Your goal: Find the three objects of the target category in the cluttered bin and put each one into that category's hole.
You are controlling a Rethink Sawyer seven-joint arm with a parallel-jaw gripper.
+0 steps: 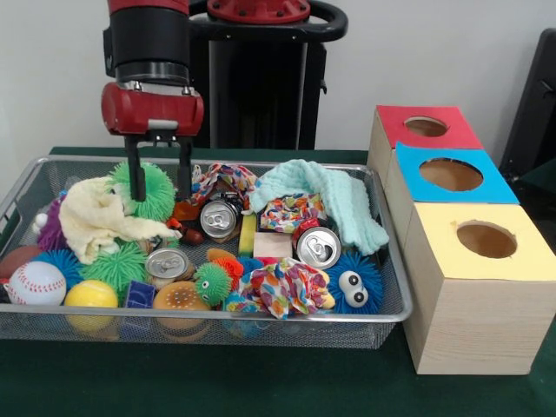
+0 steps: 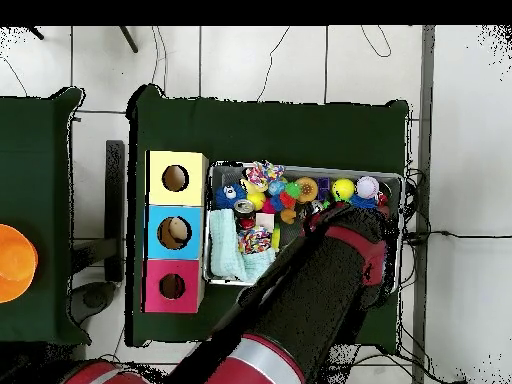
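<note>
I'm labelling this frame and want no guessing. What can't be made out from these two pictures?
- Front view: what lies under the yellow cloth and the mint towel; both cover things below.
- Front view: whether the gripper touches the green spiky ball; one finger is in front of it, the other to its right, the tips are hard to separate.
- Overhead view: the gripper and the bin's lower right part, hidden by the arm.
- Front view: the insides of the three boxes.

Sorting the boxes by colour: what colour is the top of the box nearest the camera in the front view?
Yellow top, with a round hole; clearest in the front view.
</note>
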